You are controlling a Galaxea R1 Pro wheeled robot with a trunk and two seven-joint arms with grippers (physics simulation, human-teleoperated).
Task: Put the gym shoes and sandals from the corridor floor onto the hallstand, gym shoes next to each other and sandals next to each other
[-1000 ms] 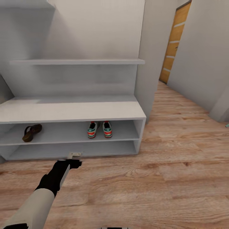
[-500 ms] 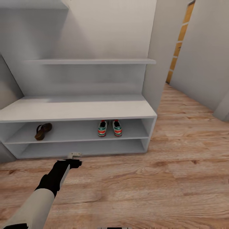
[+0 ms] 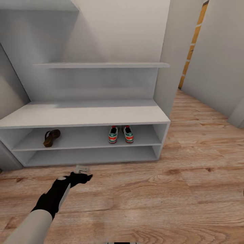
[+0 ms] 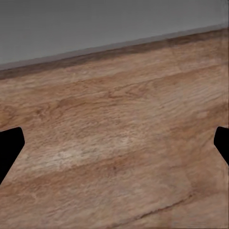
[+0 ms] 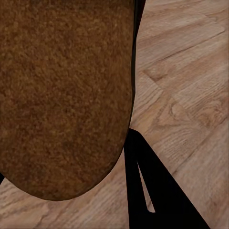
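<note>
Laminate planking, the corridor floor (image 3: 176, 189), runs light brown under my whole forward field and carries on past a grey wall corner toward an orange door (image 3: 193, 44) at the far right.

My left gripper (image 3: 82, 173) hangs low over the boards just short of the hallstand (image 3: 84, 115). In the left wrist view I see its two black fingertips (image 4: 9, 148) at opposite edges of the picture, so the jaws stand wide with bare floor (image 4: 114, 143) between them and a grey base strip beyond.

My right gripper (image 5: 143, 191) I read through its own wrist camera: a brown, grainy sandal (image 5: 62, 95) sole surface lies hard against the lens, with a black finger (image 5: 157, 200) beside it. I take the sandal as clamped in that gripper, lifted clear above the planks.

Beyond the left gripper, the hallstand's upper open shelf row holds the other sandal (image 3: 51, 138) near its left end, lying tilted. The two gym shoes (image 3: 120, 134) sit side by side on the same shelf, right of centre, heels toward me, well apart from that sandal. The lower row, the bench top and the floating shelf (image 3: 101, 65) above carry nothing that I can make out.
</note>
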